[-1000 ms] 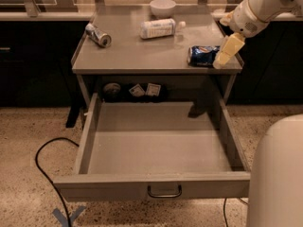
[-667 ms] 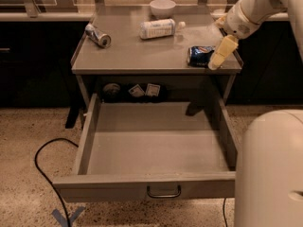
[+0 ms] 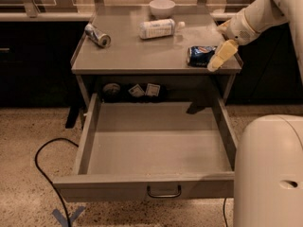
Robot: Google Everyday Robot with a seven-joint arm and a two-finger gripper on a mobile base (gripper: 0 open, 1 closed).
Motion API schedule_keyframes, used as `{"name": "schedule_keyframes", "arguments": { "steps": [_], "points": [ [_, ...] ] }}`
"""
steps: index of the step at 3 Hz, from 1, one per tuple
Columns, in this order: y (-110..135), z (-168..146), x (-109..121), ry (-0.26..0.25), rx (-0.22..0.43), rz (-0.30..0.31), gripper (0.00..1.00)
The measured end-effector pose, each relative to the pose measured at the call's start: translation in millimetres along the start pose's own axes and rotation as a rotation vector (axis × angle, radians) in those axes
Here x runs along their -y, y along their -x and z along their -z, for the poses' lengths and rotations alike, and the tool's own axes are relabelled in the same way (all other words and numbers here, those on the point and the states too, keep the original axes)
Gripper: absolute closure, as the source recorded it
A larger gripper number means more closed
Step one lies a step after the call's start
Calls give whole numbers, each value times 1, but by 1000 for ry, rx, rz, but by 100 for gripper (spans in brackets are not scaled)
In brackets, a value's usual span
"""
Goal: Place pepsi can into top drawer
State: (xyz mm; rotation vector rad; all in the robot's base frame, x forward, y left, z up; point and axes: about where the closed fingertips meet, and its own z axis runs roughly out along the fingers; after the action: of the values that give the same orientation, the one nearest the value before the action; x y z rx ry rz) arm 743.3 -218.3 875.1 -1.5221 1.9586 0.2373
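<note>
Nearest, bottom right: robot's white rounded body (image 3: 272, 174), cut off by the frame edge and hiding the drawer's right front corner. Floor at left: black cable (image 3: 41, 167) and a blue tape mark (image 3: 66, 216), partly cut off. The wide shallow grey metal top drawer (image 3: 156, 148) is pulled fully open w/ nothing visible inside; small dark loop handle at centre of its front panel. Behind it, in shadow under the grey metal table (image 3: 137, 56), sit a dark round thing and two small pale packets, too dim to identify. On the table, near the right front edge, the blue pepsi can (image 3: 200, 55) lies on its side. The yellowish claw (image 3: 220, 53) is just beside the can's right end; contact unclear, but the claw is open. Further back: silver-grey can (image 3: 98, 35) on its side at left, white plastic bottle (image 3: 158, 28) lying down mid-table, white round bowl (image 3: 162, 7) at the rear. The white arm (image 3: 258, 15) runs out of frame top right.
</note>
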Motion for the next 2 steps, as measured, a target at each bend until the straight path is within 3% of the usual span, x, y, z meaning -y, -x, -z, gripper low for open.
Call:
{"name": "schedule_keyframes", "arguments": {
  "steps": [2],
  "points": [
    [-11,-13,3,18,38,-52,0]
  ]
}}
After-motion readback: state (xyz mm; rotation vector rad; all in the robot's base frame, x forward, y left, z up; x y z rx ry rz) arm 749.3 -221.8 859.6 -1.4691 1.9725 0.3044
